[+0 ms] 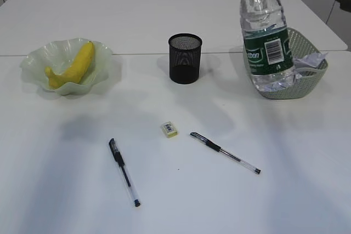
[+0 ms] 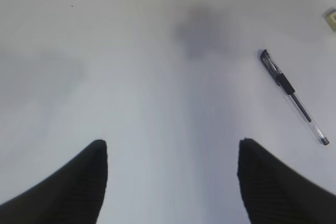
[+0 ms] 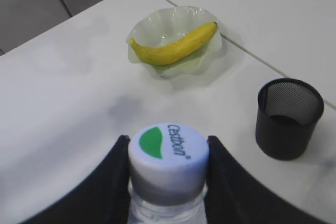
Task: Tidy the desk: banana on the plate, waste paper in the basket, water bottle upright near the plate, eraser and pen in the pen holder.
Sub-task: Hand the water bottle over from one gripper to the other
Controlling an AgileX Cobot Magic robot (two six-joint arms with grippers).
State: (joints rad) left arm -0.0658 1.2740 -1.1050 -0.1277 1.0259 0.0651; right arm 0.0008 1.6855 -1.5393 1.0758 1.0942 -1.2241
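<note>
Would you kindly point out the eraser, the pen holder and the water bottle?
eraser [image 1: 169, 130]: exterior view, top face.
pen holder [image 1: 185, 65]: exterior view, mesh wall.
water bottle [image 1: 267, 50]: exterior view, green label.

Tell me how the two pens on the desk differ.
The left pen lies steeply, its dark grip end toward the plate side and its clear end toward the camera; the right pen lies at a shallower slant, tip pointing left. The left pen lies farther from the eraser than the right pen. Both are clear-barrelled black pens lying flat, untouched.
</note>
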